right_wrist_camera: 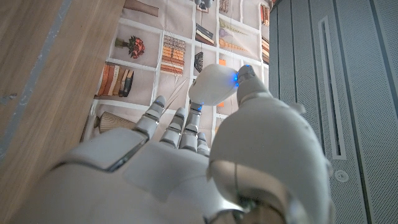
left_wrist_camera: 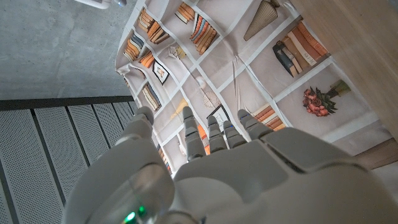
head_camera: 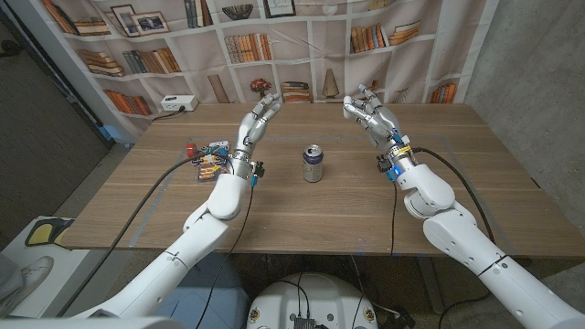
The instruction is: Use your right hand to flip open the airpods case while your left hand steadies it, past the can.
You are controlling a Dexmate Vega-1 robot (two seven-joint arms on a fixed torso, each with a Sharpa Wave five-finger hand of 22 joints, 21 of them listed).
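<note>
Flanking can [head_camera: 313,164], left hand [head_camera: 259,120], right hand [head_camera: 370,113]

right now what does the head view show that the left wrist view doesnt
Head view alone: the can standing mid-table, a colourful packet beside the left forearm, a white power strip at the far edge, and the right hand raised with fingers apart. Left wrist view alone: a grey slatted ceiling. Both: the left hand, open and holding nothing, the bookshelf backdrop and the wooden table.
</note>
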